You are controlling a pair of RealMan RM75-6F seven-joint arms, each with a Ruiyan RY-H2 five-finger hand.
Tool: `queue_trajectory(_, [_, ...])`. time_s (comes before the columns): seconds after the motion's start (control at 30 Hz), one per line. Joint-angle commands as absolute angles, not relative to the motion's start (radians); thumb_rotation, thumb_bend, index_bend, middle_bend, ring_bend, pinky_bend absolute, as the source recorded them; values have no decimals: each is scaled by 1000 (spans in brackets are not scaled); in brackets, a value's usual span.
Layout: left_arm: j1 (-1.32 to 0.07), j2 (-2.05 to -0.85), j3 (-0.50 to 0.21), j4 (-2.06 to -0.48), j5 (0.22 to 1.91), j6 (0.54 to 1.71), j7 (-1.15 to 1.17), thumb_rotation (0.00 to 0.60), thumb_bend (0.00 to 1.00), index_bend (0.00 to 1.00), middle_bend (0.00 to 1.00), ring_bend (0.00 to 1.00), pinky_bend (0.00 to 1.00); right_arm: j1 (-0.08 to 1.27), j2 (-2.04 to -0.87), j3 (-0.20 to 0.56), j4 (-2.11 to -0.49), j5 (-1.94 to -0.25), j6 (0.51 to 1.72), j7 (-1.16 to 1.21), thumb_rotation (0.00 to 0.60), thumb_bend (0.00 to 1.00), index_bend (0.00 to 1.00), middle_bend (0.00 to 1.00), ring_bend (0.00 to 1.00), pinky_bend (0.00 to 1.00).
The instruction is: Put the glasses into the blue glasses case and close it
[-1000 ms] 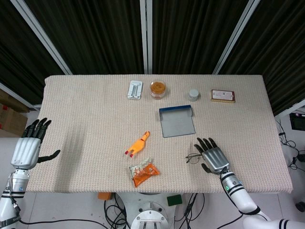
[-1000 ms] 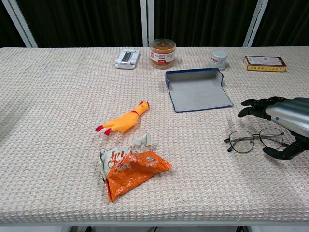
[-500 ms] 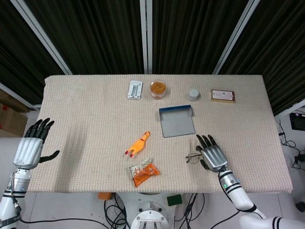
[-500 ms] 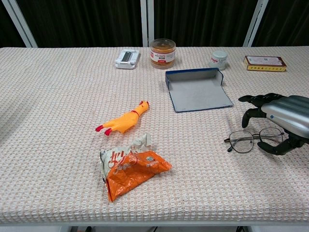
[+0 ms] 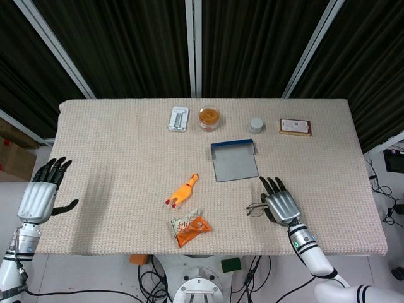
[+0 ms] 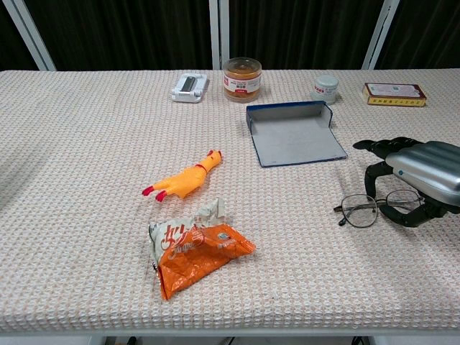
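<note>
Looking down from the head view, we see the glasses point(image 5: 255, 207) lying flat on the woven table cover point(image 5: 126, 145), near the front edge and right of centre. Our right hand point(image 5: 281, 205) sits over their right half; in the chest view its fingers point(image 6: 372, 178) curl down around the right lens, thumb below the frame, but we cannot tell whether they are actually pinching the frame or only cupped close about it. The left lens lies clear of the hand.

The blue glasses case point(image 5: 234, 160) lies open just beyond the glasses, its flat grey inside up and its blue edge on the far side.

Our left hand point(image 5: 39, 197) hangs off the left edge of the table, fingers spread, holding nothing.

An orange rubber chicken point(image 5: 182, 190) lies left of the case, with an orange snack packet point(image 5: 189, 228) nearer the front. Along the far side stand a white clip-like item point(image 5: 179, 118), an amber jar point(image 5: 209, 117), a small white pot point(image 5: 256, 124) and a flat red-brown box point(image 5: 295, 126).
</note>
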State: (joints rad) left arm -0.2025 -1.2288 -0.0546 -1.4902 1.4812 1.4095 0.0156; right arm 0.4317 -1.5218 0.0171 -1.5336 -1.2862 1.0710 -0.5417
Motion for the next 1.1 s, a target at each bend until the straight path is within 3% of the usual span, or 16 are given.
queue_trajectory(0.03, [-203,-1229,-55,-1489,1479,1407,16,555,133,81,43,0,130,432,-1525,16,-1531,-1288,1072,-538,600,475,524,0,0,0])
queue_trajectory(0.77, [-207,-1229,-52,-1487,1463,1377,15,579,133,81,43,0,131,423,-1555,16,-1482,-1321,1111,-504,600,486,668,0,0,0])
queue_trajectory(1.1, [-209,-1231,-52,-1481,1461,1370,11,583,133,81,43,0,131,428,-1551,29,-1484,-1341,1125,-481,600,523,789,1,0,0])
